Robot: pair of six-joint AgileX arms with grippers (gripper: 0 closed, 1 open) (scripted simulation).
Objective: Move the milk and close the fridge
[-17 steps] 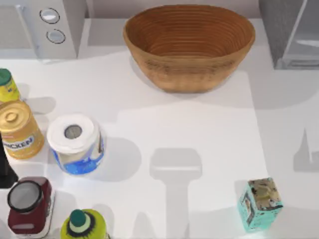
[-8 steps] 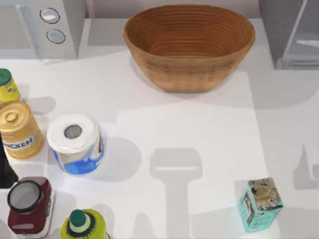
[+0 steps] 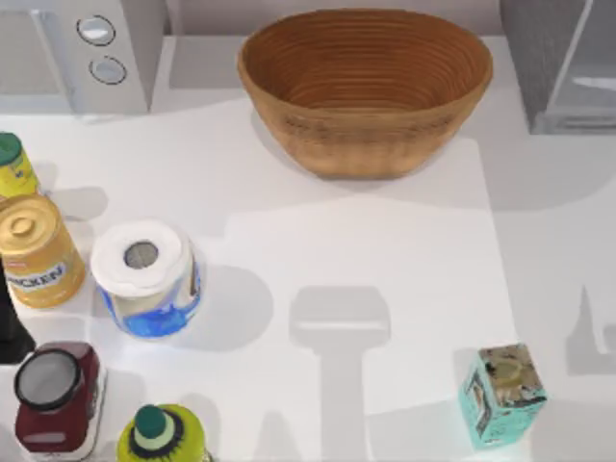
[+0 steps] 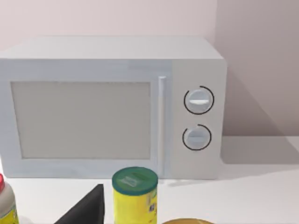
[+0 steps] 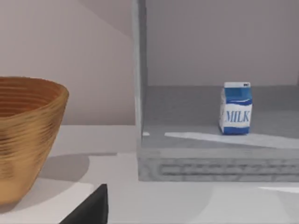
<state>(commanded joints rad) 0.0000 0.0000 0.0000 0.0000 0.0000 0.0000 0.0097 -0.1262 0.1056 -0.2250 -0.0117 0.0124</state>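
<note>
- Across the desk (image 3: 385,241), white and bare through the middle, goods crowd the 9 o'clock edge while appliances line the 12 o'clock side against a pale pinkish wall.
- At 1 to 2 o'clock stands the fridge (image 3: 553,67), its door swung open; the right wrist view looks straight into its grey interior (image 5: 210,135), which probably means the right arm is lining up a reach inside.
- At 11 o'clock sits the microwave (image 3: 77,53), door shut, faced by the left wrist camera (image 4: 112,107); the left arm seems parked.
- At 12 o'clock rests a woven basket (image 3: 366,87), open-topped, a likely spot for the carton.
- Nearer 7 to 9 o'clock: a toilet roll (image 3: 144,279) and a yellow can (image 3: 37,252).
- At 5 o'clock stands a teal carton (image 3: 502,395), well apart from the rest.
- The milk (image 5: 236,108) stands upright on the fridge floor, untouched.
- Whether either end effector is wide or narrow I cannot tell.
</note>
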